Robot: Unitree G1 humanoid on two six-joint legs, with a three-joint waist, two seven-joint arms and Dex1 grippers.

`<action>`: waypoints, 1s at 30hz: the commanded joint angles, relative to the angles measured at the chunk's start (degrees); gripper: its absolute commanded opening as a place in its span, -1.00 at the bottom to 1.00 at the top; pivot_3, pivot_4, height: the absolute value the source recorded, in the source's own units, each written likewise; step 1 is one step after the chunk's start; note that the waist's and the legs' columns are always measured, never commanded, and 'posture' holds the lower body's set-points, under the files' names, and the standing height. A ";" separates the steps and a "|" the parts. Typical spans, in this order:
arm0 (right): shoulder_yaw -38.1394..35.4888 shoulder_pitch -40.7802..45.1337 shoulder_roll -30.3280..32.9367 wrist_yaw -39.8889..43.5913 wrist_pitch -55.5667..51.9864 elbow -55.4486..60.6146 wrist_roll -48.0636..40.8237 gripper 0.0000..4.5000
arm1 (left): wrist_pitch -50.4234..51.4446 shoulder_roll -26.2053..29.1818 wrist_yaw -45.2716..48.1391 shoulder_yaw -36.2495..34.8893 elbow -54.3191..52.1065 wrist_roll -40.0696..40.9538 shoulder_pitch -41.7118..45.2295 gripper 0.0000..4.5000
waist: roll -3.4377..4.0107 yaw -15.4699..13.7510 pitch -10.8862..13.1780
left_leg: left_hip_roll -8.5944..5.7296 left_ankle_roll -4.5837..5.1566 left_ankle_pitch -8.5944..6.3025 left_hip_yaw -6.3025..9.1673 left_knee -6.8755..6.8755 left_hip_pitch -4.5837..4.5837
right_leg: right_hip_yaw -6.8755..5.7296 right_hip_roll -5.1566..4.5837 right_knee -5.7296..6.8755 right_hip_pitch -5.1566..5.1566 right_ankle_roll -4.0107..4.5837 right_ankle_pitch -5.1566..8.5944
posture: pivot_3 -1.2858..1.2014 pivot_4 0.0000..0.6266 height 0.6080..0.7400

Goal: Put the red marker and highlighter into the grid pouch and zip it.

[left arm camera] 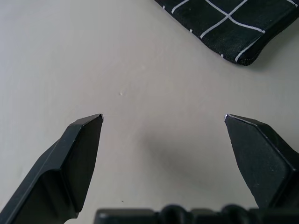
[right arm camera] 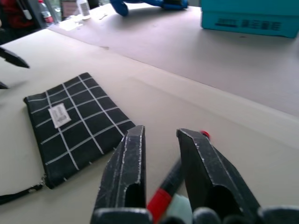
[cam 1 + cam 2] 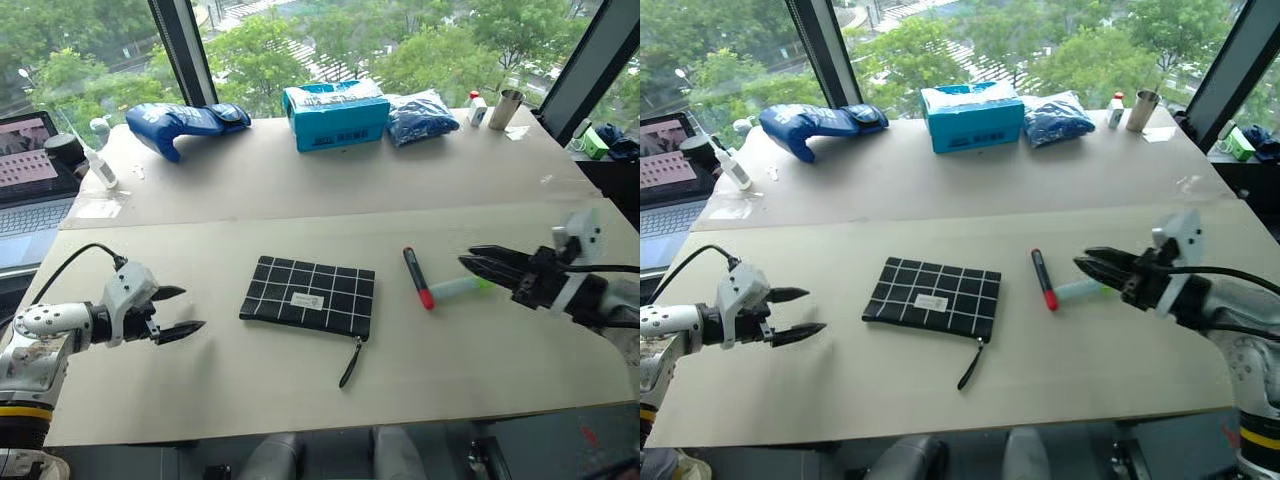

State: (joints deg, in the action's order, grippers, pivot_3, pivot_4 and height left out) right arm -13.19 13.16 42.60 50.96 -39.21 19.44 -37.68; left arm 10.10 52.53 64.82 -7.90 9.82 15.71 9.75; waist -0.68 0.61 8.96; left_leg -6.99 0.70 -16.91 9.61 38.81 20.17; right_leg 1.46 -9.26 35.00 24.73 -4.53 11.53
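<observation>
The grid pouch lies flat in the middle of the table, its label facing up and its black pull strap trailing toward the front edge. To its right lies the red marker, red cap toward me. The highlighter rests just right of the marker, its green end partly hidden by my right gripper. That gripper hovers well above the table near the highlighter, fingers almost together with nothing between them. In the right wrist view the marker shows through the narrow gap. My left gripper stands open and empty left of the pouch.
Along the back of the table sit a teal box, a blue bag, a dark blue packet and a metal cup. A laptop and a white bottle are at the far left.
</observation>
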 commanded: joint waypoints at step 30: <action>37.91 18.48 -16.45 -1.03 12.29 -24.32 32.54 -0.99 | -32.48 -4.87 -1.00 14.52 11.22 -16.70 10.99 1.00 | -0.14 0.42 -0.17 | 0.02 -0.52 0.29 -0.34 0.06 -0.14 | -0.02 0.09 0.20 0.41 0.21 -0.29 | 0.03 -0.52 1.00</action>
State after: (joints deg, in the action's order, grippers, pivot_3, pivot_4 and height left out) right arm 24.32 32.39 26.09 50.92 -26.23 -3.04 -7.41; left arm -19.85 47.78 64.38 5.40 18.74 1.53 20.35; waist -0.82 1.03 8.80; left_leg -6.97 0.17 -16.61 9.26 38.86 19.97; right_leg 1.45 -9.18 35.20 25.10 -4.34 11.21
